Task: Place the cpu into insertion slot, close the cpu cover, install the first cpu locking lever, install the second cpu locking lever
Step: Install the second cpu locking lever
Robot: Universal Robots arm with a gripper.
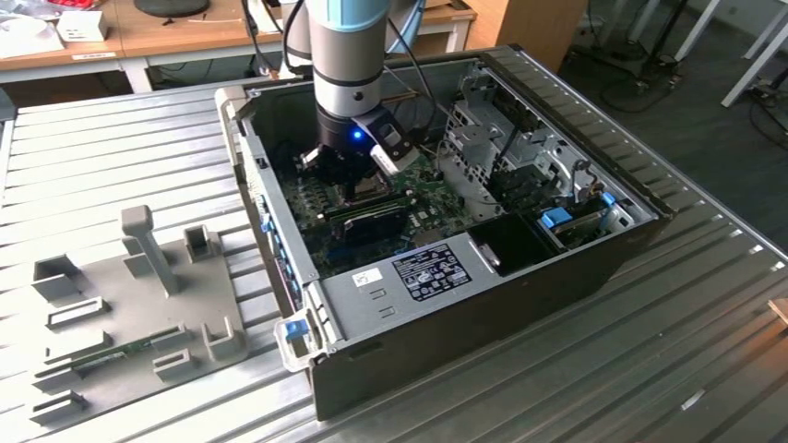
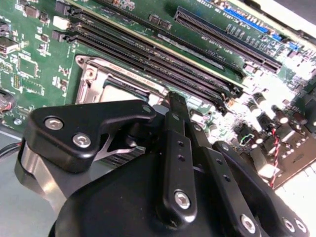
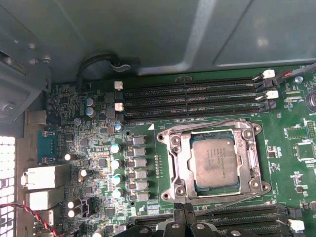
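The cpu (image 3: 215, 160), a pale silvery square chip, lies flat in the insertion slot (image 3: 257, 185) on the green circuit board. The cpu cover (image 3: 178, 159), a silvery frame plate, lies down around the chip, whose face shows through its window. A thin wire lever (image 3: 232, 201) runs slanted along the slot's edge nearest the fingers. My gripper (image 3: 184, 213) hovers at that edge, its black fingers (image 2: 176, 106) pressed together with nothing between them. In the exterior view my gripper (image 1: 350, 173) is low inside the open computer case (image 1: 518, 305), over the slot.
Long black memory slots (image 3: 192, 96) flank the slot on two sides. Capacitors and connectors (image 3: 116, 163) crowd the board beside it. The metal case wall (image 3: 163, 34) stands close behind. A drive cage (image 1: 493, 138) fills the case's far side. A grey fixture tray (image 1: 124, 305) lies at the exterior view's left.
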